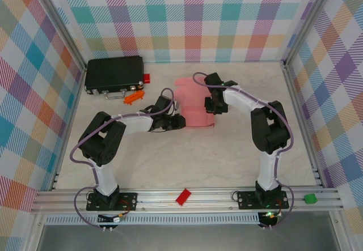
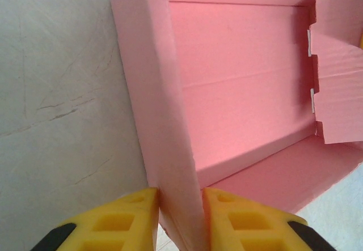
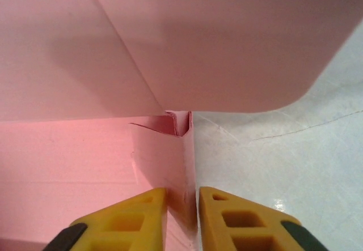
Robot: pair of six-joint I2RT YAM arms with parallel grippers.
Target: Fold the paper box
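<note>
Pale table (image 1: 198,160), plaid walls (image 1: 198,24). Left gripper (image 2: 180,197) is straddling left wall of paper box (image 1: 195,112); right gripper (image 3: 182,197) is straddling right wall.

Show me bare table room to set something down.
Bare table lies between the arm bases, nearer than the paper box, and beside the right wall. Crowded: centre, where left gripper and right gripper straddle the box walls; far left, by the black case.
</note>
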